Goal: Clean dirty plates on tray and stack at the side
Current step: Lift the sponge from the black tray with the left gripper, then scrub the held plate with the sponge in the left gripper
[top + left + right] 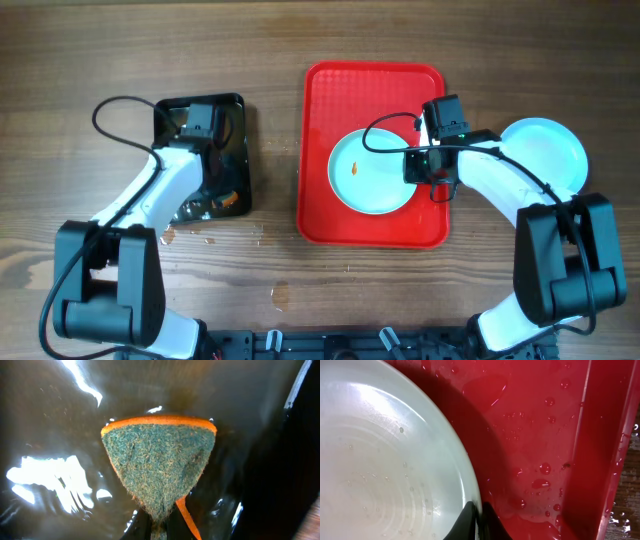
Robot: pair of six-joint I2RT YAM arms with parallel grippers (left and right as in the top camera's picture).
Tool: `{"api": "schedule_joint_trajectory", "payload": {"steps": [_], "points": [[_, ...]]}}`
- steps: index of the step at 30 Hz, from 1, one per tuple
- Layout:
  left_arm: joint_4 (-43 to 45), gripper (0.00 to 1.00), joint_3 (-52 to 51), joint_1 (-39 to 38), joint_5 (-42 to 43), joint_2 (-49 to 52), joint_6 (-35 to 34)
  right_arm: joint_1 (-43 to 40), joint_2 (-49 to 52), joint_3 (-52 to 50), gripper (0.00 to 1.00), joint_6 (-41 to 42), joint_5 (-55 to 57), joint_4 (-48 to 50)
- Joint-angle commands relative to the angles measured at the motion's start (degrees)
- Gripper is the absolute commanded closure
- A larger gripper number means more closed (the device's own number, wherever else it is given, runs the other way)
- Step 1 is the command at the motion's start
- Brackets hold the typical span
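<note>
A pale blue plate with a small orange smear lies on the red tray. My right gripper is shut on its right rim; in the right wrist view the black fingers pinch the plate's edge above the wet tray. A stack of pale blue plates sits on the table right of the tray. My left gripper is over the black tray, shut on a green and orange sponge that hangs above the dark liquid.
The black tray with liquid stands left of the red tray. Water drops and small smears mark the wooden table in front of both trays. The sponge's orange edge shows over the black tray's near corner.
</note>
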Motion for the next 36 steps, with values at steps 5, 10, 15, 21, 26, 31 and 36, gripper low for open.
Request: {"api": "schedule_joint_trajectory", "payload": {"steps": [5, 10, 15, 21, 26, 31, 36], "points": [[-5.2, 0.96, 9.0, 0.1, 0.8, -6.8, 2.3, 0.1, 1.9, -2.1, 0.95, 0.3, 1.0, -1.7], [-1.2, 0.96, 11.0, -3.3, 16.8, -7.6, -1.4, 0.1, 1.9, -2.1, 0.96, 0.3, 1.0, -1.5], [8.5, 0.96, 11.0, -13.6, 20.0, -5.8, -4.2, 0.1, 1.9, -2.1, 0.96, 0.0, -0.1, -0.1], [14.2, 0.96, 11.0, -23.4, 19.0, 2.8, -4.6, 0.1, 2.0, -2.2, 0.96, -0.8, -3.6, 1.5], [19.6, 0.96, 11.0, -28.0, 19.7, 9.0, -7.9, 0.1, 2.0, -2.2, 0.96, -0.1, -3.7, 1.5], [24.5, 0.96, 11.0, -31.6, 19.3, 15.1, -8.5, 0.1, 2.0, -2.2, 0.96, -0.1, -3.7, 1.4], [21.1, 0.96, 11.0, -30.3, 11.0, 17.5, -8.2, 0.1, 2.0, -2.2, 0.96, 0.9, -3.7, 0.9]]}}
